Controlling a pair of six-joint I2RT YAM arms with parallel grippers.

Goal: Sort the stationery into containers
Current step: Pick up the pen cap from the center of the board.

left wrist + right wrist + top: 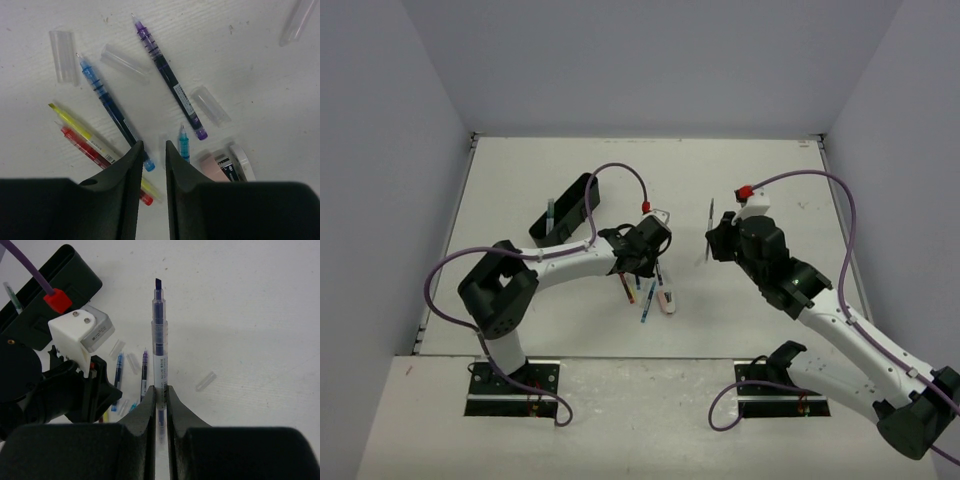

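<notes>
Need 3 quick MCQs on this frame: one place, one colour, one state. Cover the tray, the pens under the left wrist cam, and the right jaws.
1. Where on the table is the black tray?
A) left-rear
B) right-rear
C) near edge, centre

2. What colour is the marker lying alongside the red pen?
A) green
B) yellow
C) black

3. The right jaws are:
A) open, empty
B) shut on an eraser
C) shut on the purple marker

Key:
1. A, the top view shows it left of centre, nearer the back wall.
2. B, the yellow marker runs parallel to the red one.
3. C, the right wrist view shows the barrel clamped between them.
</notes>
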